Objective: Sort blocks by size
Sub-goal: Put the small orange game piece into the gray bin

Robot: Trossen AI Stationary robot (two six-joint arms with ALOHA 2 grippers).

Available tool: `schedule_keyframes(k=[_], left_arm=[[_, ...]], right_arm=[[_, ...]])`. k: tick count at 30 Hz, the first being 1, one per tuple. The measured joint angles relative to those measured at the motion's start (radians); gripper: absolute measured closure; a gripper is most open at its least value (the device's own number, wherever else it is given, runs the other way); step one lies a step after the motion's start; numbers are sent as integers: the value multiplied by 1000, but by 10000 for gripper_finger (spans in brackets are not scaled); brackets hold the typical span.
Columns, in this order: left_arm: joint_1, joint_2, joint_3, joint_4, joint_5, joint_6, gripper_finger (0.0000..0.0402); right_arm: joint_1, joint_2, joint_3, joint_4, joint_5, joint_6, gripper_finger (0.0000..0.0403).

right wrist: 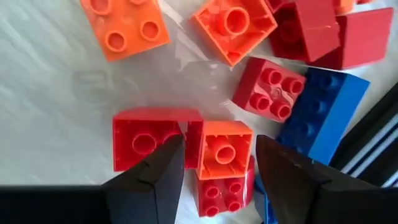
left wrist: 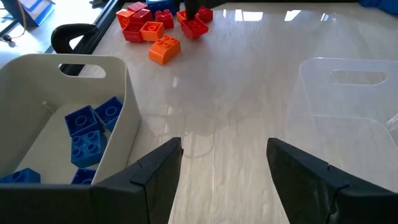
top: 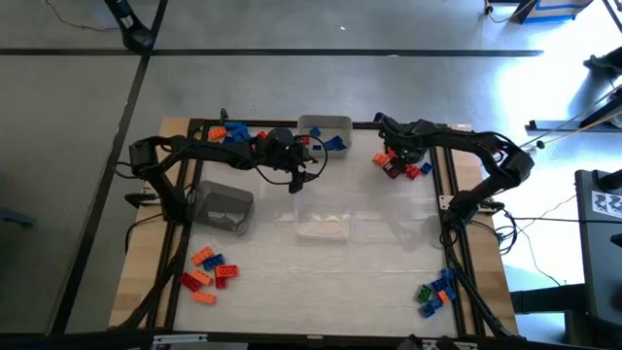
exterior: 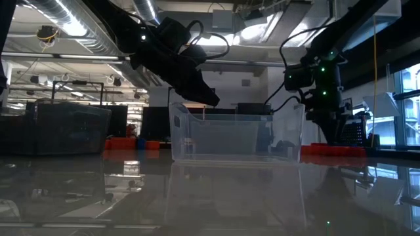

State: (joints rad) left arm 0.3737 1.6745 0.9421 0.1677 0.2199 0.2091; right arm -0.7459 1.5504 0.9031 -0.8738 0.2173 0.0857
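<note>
While the high view blurs them, the right wrist view counts two orange blocks (right wrist: 126, 25) upper left; at lower centre the right gripper (right wrist: 219, 165) straddles a third orange block (right wrist: 223, 149), jaws not visibly gripping. Left gripper (left wrist: 224, 163) gapes empty.

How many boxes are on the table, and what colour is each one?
White box: 1
Grey box: 1
See-through box: 1
Total: 3
</note>
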Motion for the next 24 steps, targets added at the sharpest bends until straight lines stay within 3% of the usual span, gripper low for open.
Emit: schedule_keyframes(k=[8,24], left_arm=[[0,0,0,0,0,0,179],[0,0,0,0,0,-1,179]], right_arm=[[3,10,0,43,-24,-12,207],[138,-1,12,48,2,-28,207]])
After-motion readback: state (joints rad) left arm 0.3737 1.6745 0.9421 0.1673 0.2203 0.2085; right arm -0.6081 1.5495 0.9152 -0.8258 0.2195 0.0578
